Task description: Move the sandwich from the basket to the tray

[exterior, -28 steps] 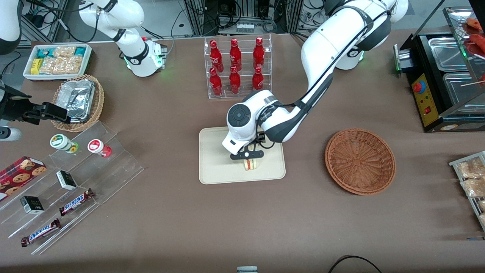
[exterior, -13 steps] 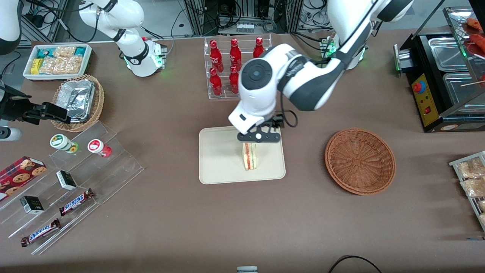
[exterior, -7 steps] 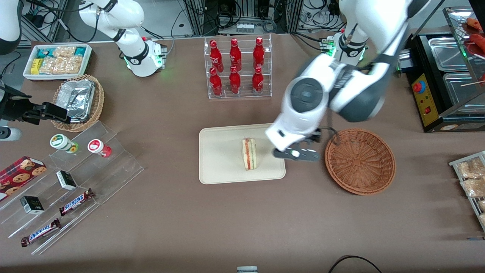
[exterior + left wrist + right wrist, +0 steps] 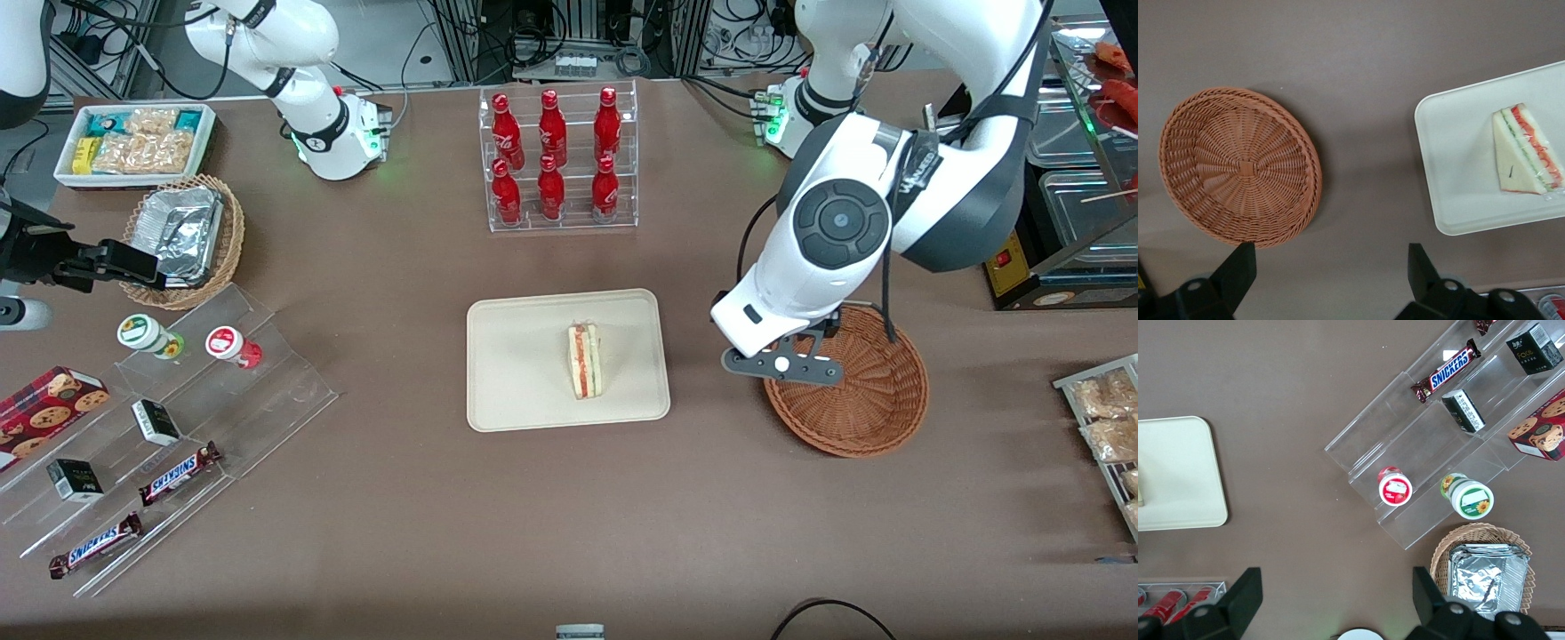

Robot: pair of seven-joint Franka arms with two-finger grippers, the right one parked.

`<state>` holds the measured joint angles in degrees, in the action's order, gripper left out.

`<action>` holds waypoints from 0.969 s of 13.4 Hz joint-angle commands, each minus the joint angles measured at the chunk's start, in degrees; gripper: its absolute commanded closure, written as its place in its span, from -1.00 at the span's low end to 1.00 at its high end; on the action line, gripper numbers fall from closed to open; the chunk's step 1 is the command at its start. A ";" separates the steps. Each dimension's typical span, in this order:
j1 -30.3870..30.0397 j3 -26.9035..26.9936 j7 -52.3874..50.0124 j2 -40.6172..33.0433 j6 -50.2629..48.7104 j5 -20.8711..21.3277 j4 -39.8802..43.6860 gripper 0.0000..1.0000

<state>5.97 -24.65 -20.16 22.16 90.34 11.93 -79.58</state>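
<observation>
We see 1 sandwich [image 4: 585,361] lying on the tray [image 4: 516,391], clear of the gripper [image 4: 781,365], which hangs above the rim of the basket [image 4: 867,418] nearest the tray, its fingers [image 4: 1238,267] spread wide and holding nothing. Farther from the camera than the tray stand 6 red bottles [image 4: 551,151]. Toward the parked arm's end of the worktop [image 4: 569,516], 2 bars [image 4: 178,473] read SNICKERS

Robot lab set up as a mock snack shop, brown counter [image 4: 373,498], rack of red soda bottles [image 4: 556,160], candy bars on clear steps [image 4: 173,473], food warmer [image 4: 1049,178], cable-filled equipment racks [image 4: 569,36]
</observation>
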 commanded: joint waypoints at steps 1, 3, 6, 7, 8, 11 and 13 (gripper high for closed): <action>-3.24 0.13 2.74 -7.62 1.41 -1.73 -8.37 -1.00; -6.23 0.22 6.88 -12.47 0.89 -4.28 -12.78 -1.00; -6.41 3.54 9.16 -16.16 -3.84 -7.70 -13.06 -1.00; -5.72 6.26 10.57 -17.66 -5.08 -9.02 -13.15 -1.00; -5.19 8.11 11.63 -19.07 -6.57 -9.99 -13.24 -1.00; -2.81 14.35 13.65 -22.93 -11.05 -11.66 -13.15 -1.00; -2.63 16.47 13.66 -24.61 -13.08 -12.02 -13.06 -1.00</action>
<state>2.08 -10.51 -7.24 0.73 78.58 1.02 -90.78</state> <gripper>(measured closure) 0.000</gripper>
